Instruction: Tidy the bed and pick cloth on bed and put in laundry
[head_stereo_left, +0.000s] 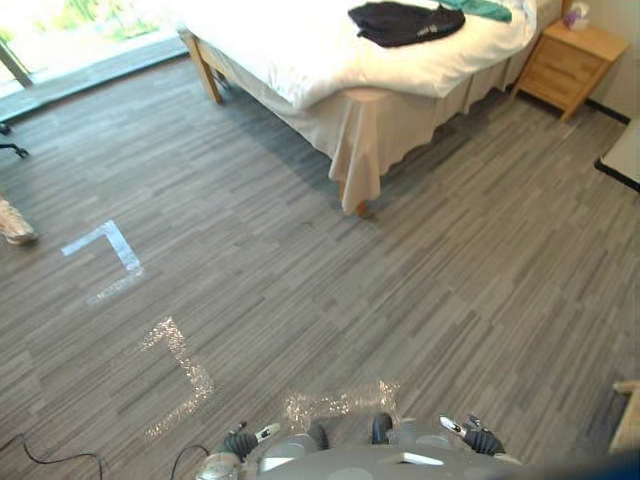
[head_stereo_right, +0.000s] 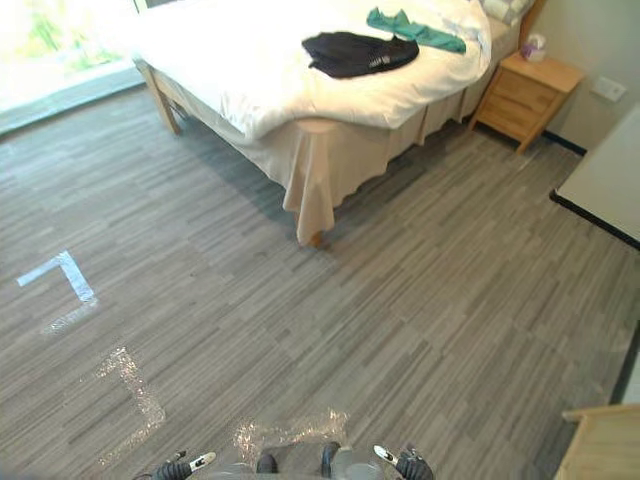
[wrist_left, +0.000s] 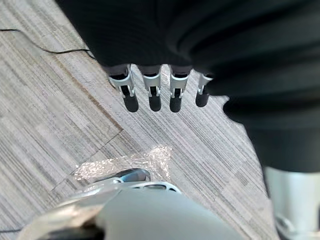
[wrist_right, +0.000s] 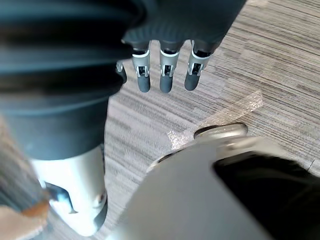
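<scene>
The grey plank floor (head_stereo_left: 300, 260) lies wide and open before me, from my feet up to the bed (head_stereo_right: 250, 60). The bed stands at the far side, and its near corner, draped in a beige skirt (head_stereo_right: 310, 190), juts toward me. A pale wall with a dark skirting board closes in the right side. A wooden nightstand (head_stereo_right: 520, 95) stands just beside the bed's far right edge. The black cloth (head_stereo_right: 355, 52) lies bunched on the white cover, back from the near edge, with a green cloth (head_stereo_right: 415, 30) close behind it. Pale tape corners (head_stereo_left: 110, 245) mark the floor to my left. My left hand (wrist_left: 152, 90) and right hand (wrist_right: 167, 75) hang low over the floor, fingers straight, holding nothing.
</scene>
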